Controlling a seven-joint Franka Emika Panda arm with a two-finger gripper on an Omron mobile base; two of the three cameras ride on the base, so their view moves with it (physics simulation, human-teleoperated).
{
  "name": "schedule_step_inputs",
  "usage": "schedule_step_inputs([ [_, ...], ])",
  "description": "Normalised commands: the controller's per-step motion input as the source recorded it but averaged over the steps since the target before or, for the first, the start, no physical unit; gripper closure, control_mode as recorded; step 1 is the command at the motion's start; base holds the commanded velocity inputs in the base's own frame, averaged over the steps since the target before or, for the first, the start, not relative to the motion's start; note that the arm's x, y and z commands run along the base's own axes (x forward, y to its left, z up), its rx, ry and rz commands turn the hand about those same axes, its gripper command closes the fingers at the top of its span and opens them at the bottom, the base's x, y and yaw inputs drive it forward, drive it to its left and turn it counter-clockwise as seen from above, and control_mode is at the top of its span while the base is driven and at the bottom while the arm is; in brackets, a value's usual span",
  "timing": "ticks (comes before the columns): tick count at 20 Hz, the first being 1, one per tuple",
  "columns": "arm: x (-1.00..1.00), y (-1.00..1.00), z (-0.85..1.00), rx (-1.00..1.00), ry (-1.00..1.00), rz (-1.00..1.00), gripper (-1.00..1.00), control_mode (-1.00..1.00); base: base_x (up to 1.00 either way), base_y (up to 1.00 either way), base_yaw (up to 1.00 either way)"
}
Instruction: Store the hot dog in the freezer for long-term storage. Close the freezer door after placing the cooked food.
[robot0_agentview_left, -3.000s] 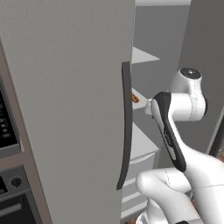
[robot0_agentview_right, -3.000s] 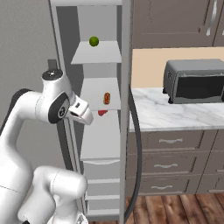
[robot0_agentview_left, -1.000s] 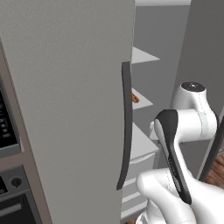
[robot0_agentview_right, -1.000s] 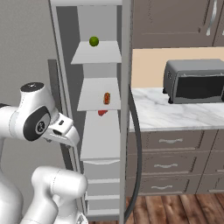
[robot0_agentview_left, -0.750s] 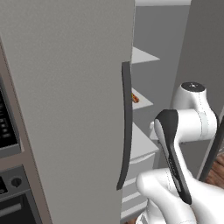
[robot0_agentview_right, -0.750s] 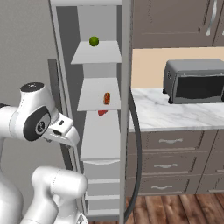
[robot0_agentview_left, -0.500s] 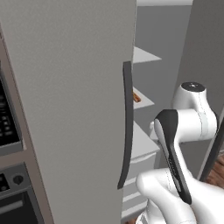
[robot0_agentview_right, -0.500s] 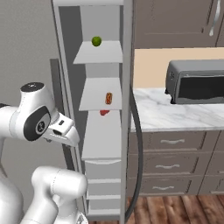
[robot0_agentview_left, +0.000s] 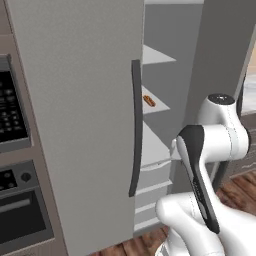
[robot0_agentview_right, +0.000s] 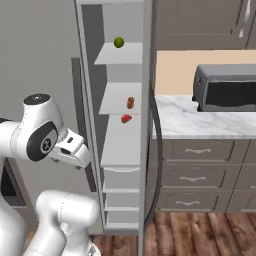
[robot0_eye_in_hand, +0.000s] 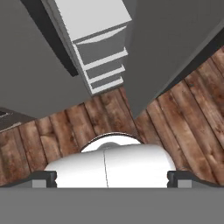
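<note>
Gripper held low before the open freezer, finger spread unreadable; hot dog shelved. Next, swing the door fully closed by its outer face.

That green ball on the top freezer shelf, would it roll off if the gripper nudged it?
Probably. The green ball looks round and sits loose on a flat white shelf with no lip showing, so a nudge would likely set it rolling. It seems small, so probably light. It lies near the shelf's back, which may give it some room before the edge.

White freezer drawers above wooden floor.
</note>
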Motion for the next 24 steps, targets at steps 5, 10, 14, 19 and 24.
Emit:
schedule_step_inputs([
  [5, 0.00, 0.00, 0.00, 0.00, 0.00, 0.00, -1.00, 1.00, -0.26, -0.25, 0.31],
  [10, 0.00, 0.00, 0.00, 0.00, 0.00, 0.00, -1.00, 1.00, -0.35, -0.49, 0.26],
  [14, 0.00, 0.00, 0.00, 0.00, 0.00, 0.00, -1.00, 1.00, -0.34, -0.67, 0.06],
  [19, 0.00, 0.00, 0.00, 0.00, 0.00, 0.00, -1.00, 1.00, -0.24, -0.42, 0.08],
  [24, 0.00, 0.00, 0.00, 0.00, 0.00, 0.00, -1.00, 1.00, 0.00, -0.43, 0.19],
])
